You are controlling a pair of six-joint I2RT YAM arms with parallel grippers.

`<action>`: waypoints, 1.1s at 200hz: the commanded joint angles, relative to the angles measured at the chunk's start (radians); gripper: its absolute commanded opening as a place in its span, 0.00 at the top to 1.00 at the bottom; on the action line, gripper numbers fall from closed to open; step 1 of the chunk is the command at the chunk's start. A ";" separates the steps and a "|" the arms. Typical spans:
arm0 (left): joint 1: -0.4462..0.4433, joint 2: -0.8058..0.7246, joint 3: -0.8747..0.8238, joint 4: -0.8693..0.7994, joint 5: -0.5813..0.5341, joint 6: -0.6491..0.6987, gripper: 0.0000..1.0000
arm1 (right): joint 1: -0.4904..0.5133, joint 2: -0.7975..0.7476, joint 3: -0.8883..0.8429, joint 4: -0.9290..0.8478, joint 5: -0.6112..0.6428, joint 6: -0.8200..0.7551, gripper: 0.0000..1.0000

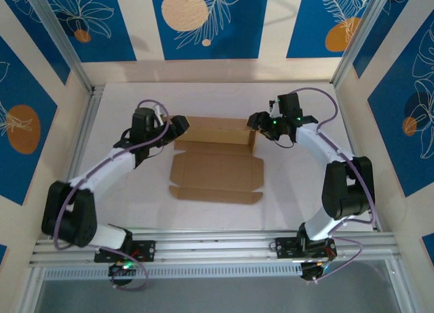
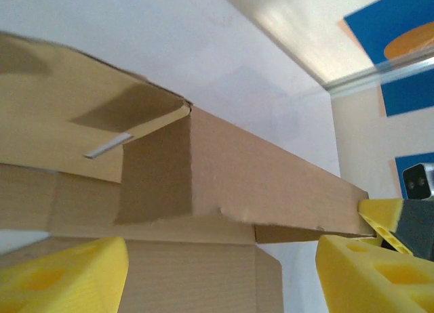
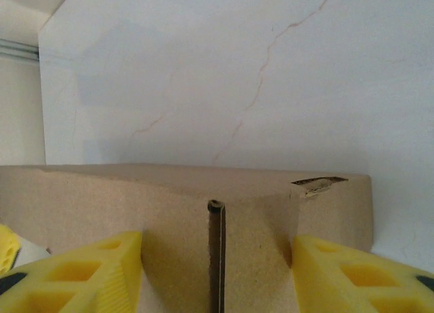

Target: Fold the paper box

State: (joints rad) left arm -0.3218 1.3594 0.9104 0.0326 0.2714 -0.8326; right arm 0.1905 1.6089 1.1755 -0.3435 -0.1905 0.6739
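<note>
The paper box (image 1: 217, 171) is brown cardboard lying mid-table, its back wall raised and its front panels and flaps flat. My left gripper (image 1: 182, 127) is at the box's back left corner. In the left wrist view its yellow fingers (image 2: 61, 276) stand wide apart, open, with the raised wall (image 2: 271, 184) and a flat flap ahead of them and nothing pinched. My right gripper (image 1: 256, 120) is at the back right corner. In the right wrist view it (image 3: 217, 276) straddles the upright edge of a side flap (image 3: 217, 245), open, with a gap on both sides.
The white table (image 1: 112, 110) is ringed by an aluminium frame, with a rail (image 1: 217, 242) along the near edge and posts at the back corners. Blue patterned walls close in on three sides. Bare table lies behind and in front of the box.
</note>
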 commanded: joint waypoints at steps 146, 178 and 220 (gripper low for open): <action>0.086 0.218 -0.260 0.352 -0.113 -0.130 0.35 | -0.071 0.015 -0.101 0.102 -0.044 0.053 0.47; 0.087 0.342 -0.237 0.499 -0.042 -0.171 0.35 | -0.076 0.011 -0.112 0.111 -0.056 0.053 0.48; 0.079 0.435 -0.279 0.720 -0.029 -0.252 0.38 | -0.075 -0.001 -0.140 0.140 -0.060 0.082 0.48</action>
State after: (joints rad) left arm -0.2447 1.7344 0.6617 0.5678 0.2096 -1.0195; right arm 0.1211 1.6051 1.0843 -0.1493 -0.2646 0.7273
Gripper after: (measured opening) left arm 0.645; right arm 0.524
